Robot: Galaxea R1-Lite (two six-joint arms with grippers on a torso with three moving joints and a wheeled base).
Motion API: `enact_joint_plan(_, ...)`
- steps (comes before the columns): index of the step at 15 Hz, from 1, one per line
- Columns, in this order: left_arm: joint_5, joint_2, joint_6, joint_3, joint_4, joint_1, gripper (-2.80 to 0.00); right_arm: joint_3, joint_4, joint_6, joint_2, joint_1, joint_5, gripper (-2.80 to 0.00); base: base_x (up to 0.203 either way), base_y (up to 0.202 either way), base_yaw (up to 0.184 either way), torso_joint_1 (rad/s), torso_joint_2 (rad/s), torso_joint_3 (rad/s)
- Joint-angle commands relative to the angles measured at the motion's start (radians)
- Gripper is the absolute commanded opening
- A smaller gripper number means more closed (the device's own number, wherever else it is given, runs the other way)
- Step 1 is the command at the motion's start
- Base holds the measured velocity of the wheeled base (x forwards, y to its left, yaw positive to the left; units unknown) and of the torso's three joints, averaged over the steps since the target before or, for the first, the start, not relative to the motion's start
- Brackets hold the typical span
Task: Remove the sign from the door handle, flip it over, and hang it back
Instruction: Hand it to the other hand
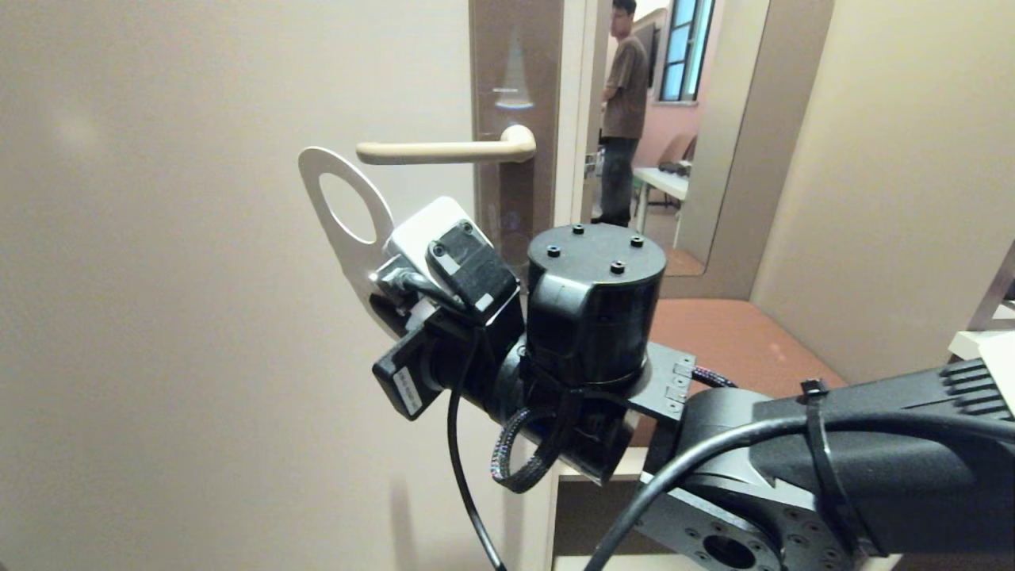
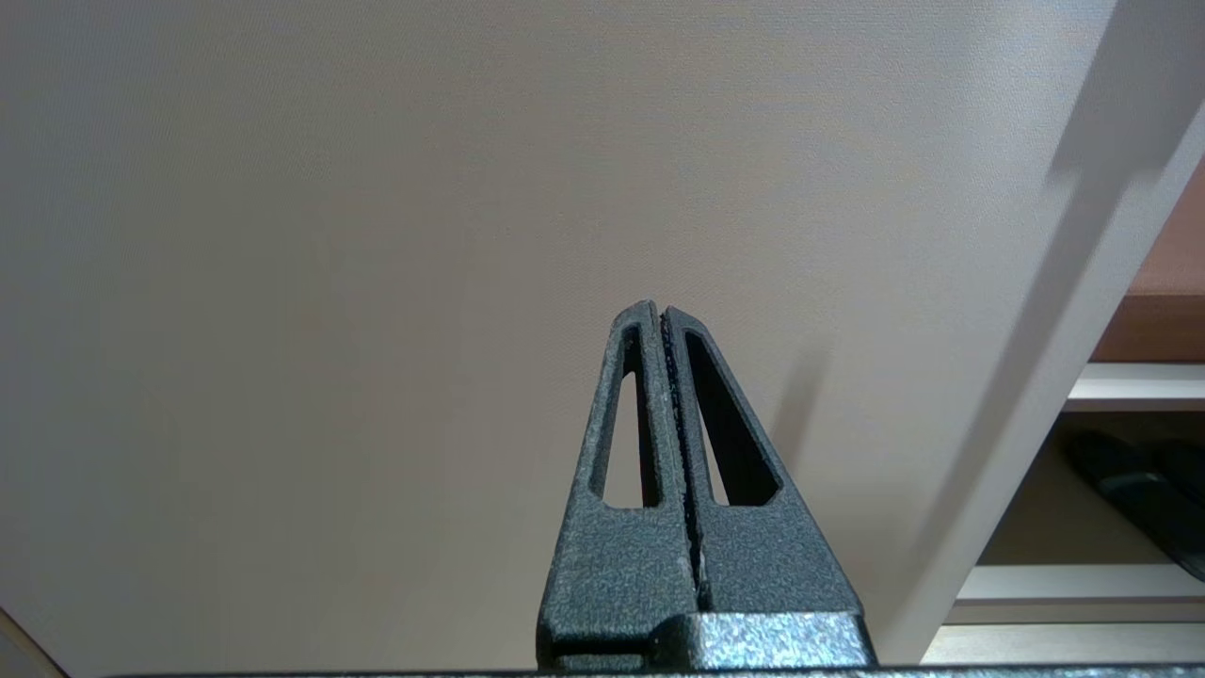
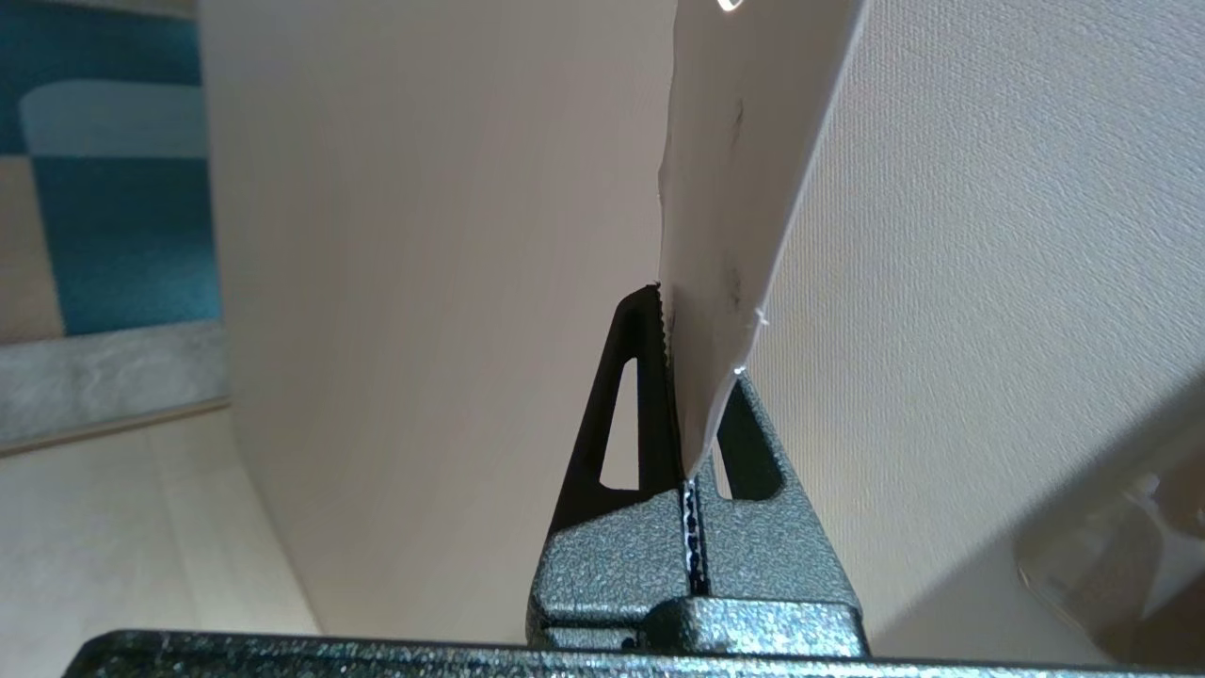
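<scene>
The sign (image 1: 327, 161) shows its white face and tilts to the left, its oval hole free of the door handle (image 1: 444, 151). It hangs just below and left of the lever's free end. My right gripper (image 3: 692, 330) is shut on the sign's (image 3: 744, 141) lower end; in the head view the wrist camera housing hides the fingers. The cream lever sits on a tall brownish-grey backplate (image 1: 515, 71). My left gripper (image 2: 659, 311) is shut on nothing and faces a bare beige surface; it is not in the head view.
The beige door (image 1: 158, 277) fills the left side. Past its edge an open doorway shows a person (image 1: 622, 111) standing by a table (image 1: 662, 181) and a window. My right arm (image 1: 833, 452) reaches in from the lower right, over a white shelf (image 1: 587, 474).
</scene>
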Motion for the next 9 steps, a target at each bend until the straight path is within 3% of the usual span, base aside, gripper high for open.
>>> enact_joint_plan(1,0.0,0.0,-0.001,0.0,0.0,0.0,-2.8,0.05,-0.005,-0.001,-0.06,0.001,0.002,-2.8,0.0,0.0,0.0,0.0,0.0,0.0)
enact_joint_plan(9,0.0,0.0,-0.001,0.0,0.0,0.0,-2.8,0.298,-0.004,0.003,-0.26,-0.001,0.036,-2.8,0.0,0.0,0.0,0.0,0.0,0.0)
